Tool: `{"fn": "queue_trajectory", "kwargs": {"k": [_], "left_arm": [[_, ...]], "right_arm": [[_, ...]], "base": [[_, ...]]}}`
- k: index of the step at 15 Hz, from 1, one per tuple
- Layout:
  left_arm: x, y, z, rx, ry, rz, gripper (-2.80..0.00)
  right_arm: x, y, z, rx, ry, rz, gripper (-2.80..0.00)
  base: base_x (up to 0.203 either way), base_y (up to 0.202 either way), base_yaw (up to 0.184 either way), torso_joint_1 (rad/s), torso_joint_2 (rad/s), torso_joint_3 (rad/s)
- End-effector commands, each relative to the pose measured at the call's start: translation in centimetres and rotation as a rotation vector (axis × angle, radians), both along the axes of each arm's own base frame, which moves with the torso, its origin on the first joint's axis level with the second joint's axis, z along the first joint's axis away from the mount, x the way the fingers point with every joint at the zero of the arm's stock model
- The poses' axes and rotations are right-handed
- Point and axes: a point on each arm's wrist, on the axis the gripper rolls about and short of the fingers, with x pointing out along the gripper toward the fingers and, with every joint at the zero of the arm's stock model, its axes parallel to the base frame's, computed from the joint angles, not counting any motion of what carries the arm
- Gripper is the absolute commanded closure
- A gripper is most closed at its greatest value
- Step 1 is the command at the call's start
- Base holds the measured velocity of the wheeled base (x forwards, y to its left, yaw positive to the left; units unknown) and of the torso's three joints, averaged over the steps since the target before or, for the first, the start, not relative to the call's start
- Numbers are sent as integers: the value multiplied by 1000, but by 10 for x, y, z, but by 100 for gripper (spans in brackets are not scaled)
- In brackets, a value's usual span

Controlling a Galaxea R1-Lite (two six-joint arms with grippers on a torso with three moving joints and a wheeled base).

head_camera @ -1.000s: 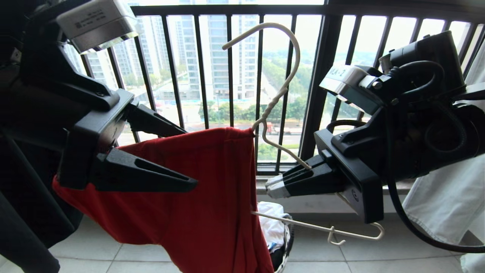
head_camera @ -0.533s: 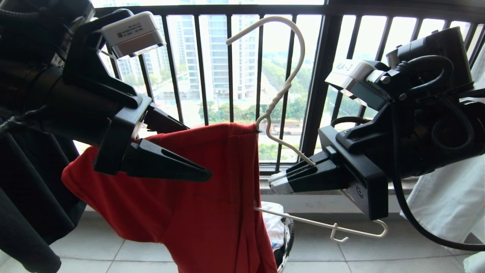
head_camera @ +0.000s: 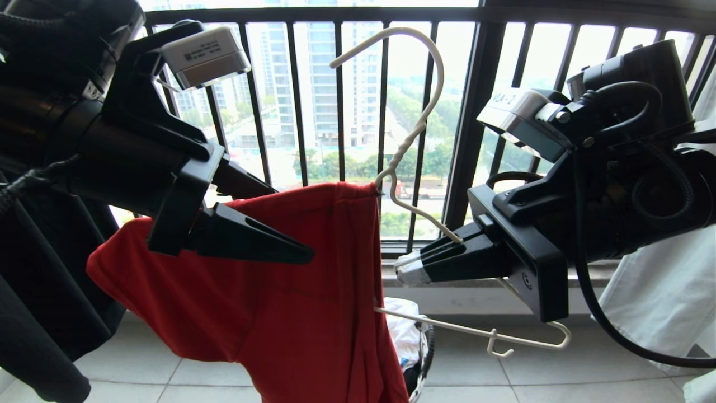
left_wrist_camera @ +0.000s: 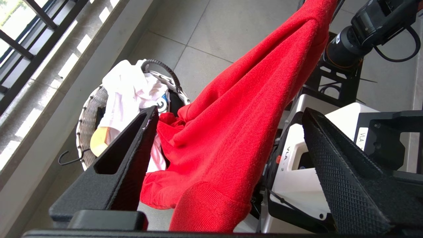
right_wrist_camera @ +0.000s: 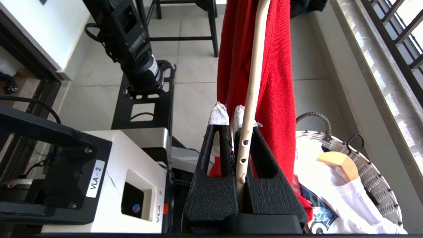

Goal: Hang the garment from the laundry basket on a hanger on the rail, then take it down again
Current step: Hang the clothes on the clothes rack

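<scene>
The red garment (head_camera: 291,291) hangs over one arm of the off-white wire hanger (head_camera: 403,150), its tail trailing into the laundry basket (head_camera: 426,358) below. My right gripper (head_camera: 400,268) is shut on the hanger's bare other arm, and the wire (right_wrist_camera: 252,82) runs out between its fingers, well behind their taped tips. My left gripper (head_camera: 293,225) is open at the garment's upper left. One finger is in front of the cloth, the other behind. The red cloth (left_wrist_camera: 251,82) passes between the spread jaws of the left gripper (left_wrist_camera: 228,110). The rail is out of view.
A black railing (head_camera: 475,112) of vertical bars stands just behind the hanger. A dark garment (head_camera: 33,313) hangs at the left and a white one (head_camera: 660,302) at the right. The basket (right_wrist_camera: 373,172) holds white clothes and a wooden hanger (right_wrist_camera: 340,163). My base (right_wrist_camera: 132,172) is below.
My left gripper has moved right along the garment's top, still open. The hanger and right gripper have barely shifted.
</scene>
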Motion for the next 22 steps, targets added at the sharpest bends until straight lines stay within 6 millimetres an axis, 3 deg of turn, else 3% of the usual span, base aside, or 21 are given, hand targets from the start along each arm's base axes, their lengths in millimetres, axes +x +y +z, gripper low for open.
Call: {"fn": "queue_trajectory", "kwargs": {"k": [1,16,17,22], "left_arm": [[0,0,0,1,3,-5,0],[-1,0,0,1,-3,-6,0],[-1,0,0,0,-5,-5,0],[-6,3,4,-7,-19,-3,0]], "right_arm": [[1,1,-1,1,0,5,0],[1,1,-1,1,-3,4,0],[2,1,-1,1,-4,3,-280],[6,0,-1,7,-14,-12,-280]], "base": [[0,0,0,0,0,0],[0,0,0,0,0,0],[0,0,0,0,0,0],[0,0,0,0,0,0]]}}
